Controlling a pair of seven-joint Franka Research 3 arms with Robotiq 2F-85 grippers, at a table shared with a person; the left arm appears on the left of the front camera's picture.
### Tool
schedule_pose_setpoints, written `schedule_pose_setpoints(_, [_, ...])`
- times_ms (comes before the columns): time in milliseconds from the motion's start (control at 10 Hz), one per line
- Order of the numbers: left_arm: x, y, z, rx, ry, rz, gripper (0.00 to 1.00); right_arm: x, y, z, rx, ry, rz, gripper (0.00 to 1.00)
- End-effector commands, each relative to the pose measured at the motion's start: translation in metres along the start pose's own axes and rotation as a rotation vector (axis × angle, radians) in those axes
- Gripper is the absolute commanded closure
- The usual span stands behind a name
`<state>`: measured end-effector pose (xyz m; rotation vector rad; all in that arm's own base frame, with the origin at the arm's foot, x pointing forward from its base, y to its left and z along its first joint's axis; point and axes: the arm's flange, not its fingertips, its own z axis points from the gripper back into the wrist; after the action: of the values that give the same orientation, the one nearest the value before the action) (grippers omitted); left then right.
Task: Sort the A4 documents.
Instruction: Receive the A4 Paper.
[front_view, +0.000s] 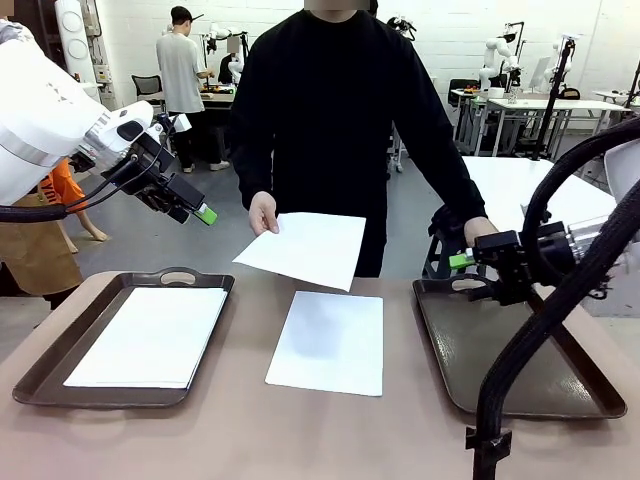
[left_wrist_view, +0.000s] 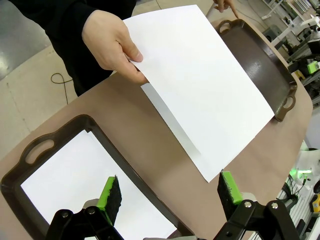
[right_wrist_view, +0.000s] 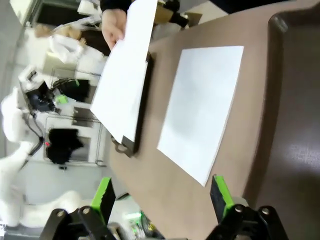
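Your left gripper (left_wrist_view: 169, 190) has its jaws spread wide with nothing between them. It hangs in the air over the table (front_view: 230, 420). In its wrist view, the sheet in the tray (left_wrist_view: 80, 180) lies below and just past the pad on the picture's left, flat on the floor of the left tray (left_wrist_view: 35, 150). That tray's rim runs through the gap between the jaws. Ahead of the jaws, the held sheet (left_wrist_view: 200, 85) is pinched at one edge by the person's hand (left_wrist_view: 112, 42) and is lifted off the table. Its nearest corner points toward the pad on the picture's right, but you cannot tell whether the two touch.

Your right gripper (right_wrist_view: 161, 195) is also fully open and grips nothing. In its wrist view, the sheet on the table (right_wrist_view: 200, 110) lies flat straight ahead of the jaws. Its closest corner is just ahead of the pad on the picture's right, slightly inside the gap. The right tray (right_wrist_view: 295, 125) lies beyond that same pad, off to the side. In the front view, the person's other hand (front_view: 478, 230) is by the right tray's far handle, just beside this gripper.
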<state>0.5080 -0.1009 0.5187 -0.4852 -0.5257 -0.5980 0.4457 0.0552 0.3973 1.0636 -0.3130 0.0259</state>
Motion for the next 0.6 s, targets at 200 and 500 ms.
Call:
schedule_pose_setpoints(200, [0.000,0.000,0.001,0.007,-0.007,0.000,0.00,0.010,-0.007,-0.057,0.221,-0.022,-0.186,0.00])
schedule_pose_setpoints(500, [0.000,0.000,0.001,0.007,-0.007,0.000,0.00,0.018,-0.008,-0.106,0.304,-0.018,-0.244,0.00])
